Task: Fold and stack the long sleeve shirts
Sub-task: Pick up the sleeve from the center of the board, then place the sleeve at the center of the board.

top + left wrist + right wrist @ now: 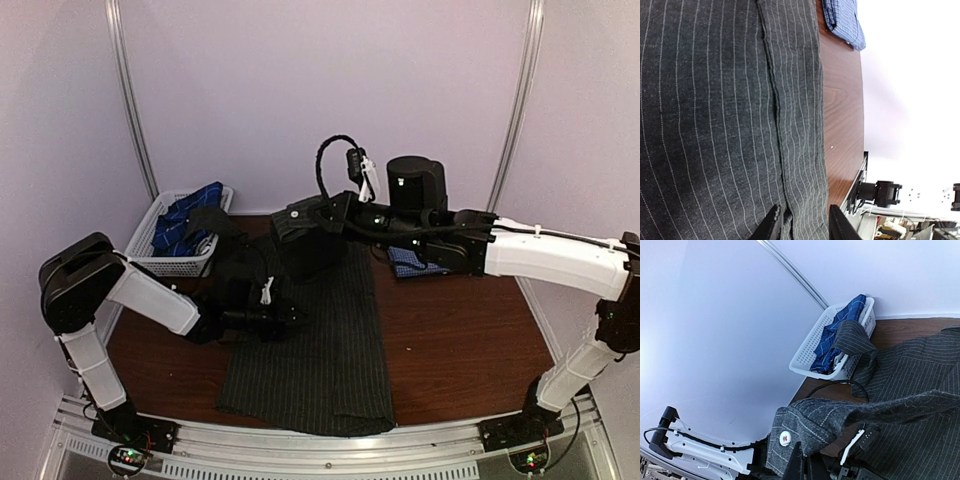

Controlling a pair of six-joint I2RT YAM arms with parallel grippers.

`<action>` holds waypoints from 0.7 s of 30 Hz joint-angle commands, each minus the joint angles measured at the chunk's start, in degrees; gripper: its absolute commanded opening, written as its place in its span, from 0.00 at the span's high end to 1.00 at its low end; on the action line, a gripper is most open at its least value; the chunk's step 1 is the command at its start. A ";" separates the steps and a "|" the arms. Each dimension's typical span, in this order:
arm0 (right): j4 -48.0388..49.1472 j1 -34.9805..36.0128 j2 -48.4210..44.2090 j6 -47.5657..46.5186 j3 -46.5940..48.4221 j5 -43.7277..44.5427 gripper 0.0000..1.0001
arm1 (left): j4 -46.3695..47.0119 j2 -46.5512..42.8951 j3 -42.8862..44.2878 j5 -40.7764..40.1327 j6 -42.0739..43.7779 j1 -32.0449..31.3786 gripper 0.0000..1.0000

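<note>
Reaching inward with both arms, low on the left, raised on the right.

On the left arm (150,300): folded sharply at the elbow, forearm sloping down to the right, wrist low, left gripper (805,227) set with fingers (771,227) parted across a fold of the shirt (320,350). On the right arm (550,255): up from the near right base, forearm level and stretched left, right gripper (802,467) raised, clamped tight on the shirt's edge.
</note>
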 commanded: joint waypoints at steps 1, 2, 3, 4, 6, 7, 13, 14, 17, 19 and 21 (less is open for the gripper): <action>0.13 0.09 3.60 -4.25 5.82 -4.91 1.00 | 13.13 1.38 -2.66 -7.43 -6.46 -0.31 0.67; -0.28 0.08 4.36 -4.69 6.84 -5.38 1.00 | 14.87 1.58 -3.04 -9.14 -7.71 -0.31 0.66; -0.65 0.06 5.21 -5.27 7.83 -5.86 1.00 | 16.24 1.92 -3.13 -10.70 -8.65 -0.25 0.66; -1.69 0.04 6.12 -6.01 9.06 -6.23 1.00 | 17.28 2.34 -3.03 -12.20 -9.21 -0.23 0.64; -3.23 0.06 7.57 -7.08 10.93 -7.05 1.00 | 17.78 3.45 -2.24 -14.25 -10.42 -0.08 0.61; -3.64 0.00 8.17 -7.70 11.83 -7.62 1.00 | 18.89 4.41 -1.85 -14.50 -11.00 0.01 0.61; -5.80 0.06 11.75 -11.32 15.96 -12.17 1.00 | 25.19 7.36 -3.60 -17.58 -15.73 0.24 0.58; -5.83 0.07 12.11 -11.45 16.14 -12.66 1.00 | 26.18 7.15 -4.75 -18.43 -16.27 0.41 0.57; -5.35 0.13 13.15 -11.67 16.20 -15.23 1.00 | 29.50 6.94 -7.46 -18.80 -16.67 1.51 0.57; -5.74 0.21 13.51 -11.74 16.03 -16.13 1.00 | 32.63 6.75 -9.64 -18.42 -16.67 2.14 0.58; -6.22 0.61 13.12 -12.03 14.97 -16.28 1.00 | 33.09 5.77 -11.85 -17.30 -15.91 2.49 0.59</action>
